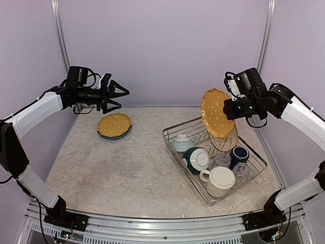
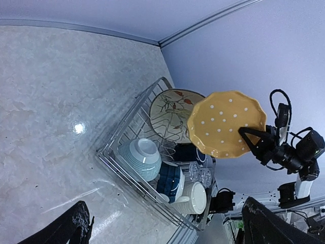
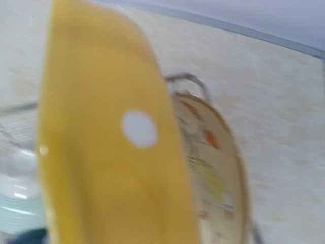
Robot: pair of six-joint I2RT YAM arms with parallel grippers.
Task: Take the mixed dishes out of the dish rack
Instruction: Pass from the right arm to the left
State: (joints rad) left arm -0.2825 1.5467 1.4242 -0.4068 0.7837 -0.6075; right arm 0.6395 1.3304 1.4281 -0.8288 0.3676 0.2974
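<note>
1. Filling most of my right wrist view, the orange dotted plate [image 3: 111,152] sits blurred and on edge right at the lens.
2. From overhead, my right gripper [image 1: 234,109] is clamped on that plate's right rim, holding it upright at the right of the frame over the far end of the dish rack [image 1: 175,129].
3. Just behind the held plate, the cream floral plate [image 2: 170,112] stands in the rack's wire slots.
4. Lower in the rack I see the pale bowl [image 1: 182,143], the dark-blue bowl [image 1: 195,159], the navy mug [image 1: 238,154], the clear glasses [image 1: 222,160] and the large cream mug [image 1: 219,180] nearest the bottom edge.
5. My left gripper [image 1: 123,98] hovers in the upper left of the overhead frame, jaws spread wide with nothing between them.
6. Below it in the frame, a second orange plate [image 1: 114,125] rests on a blue plate [image 1: 122,136] on the table [image 1: 101,168], well apart from the rack.
</note>
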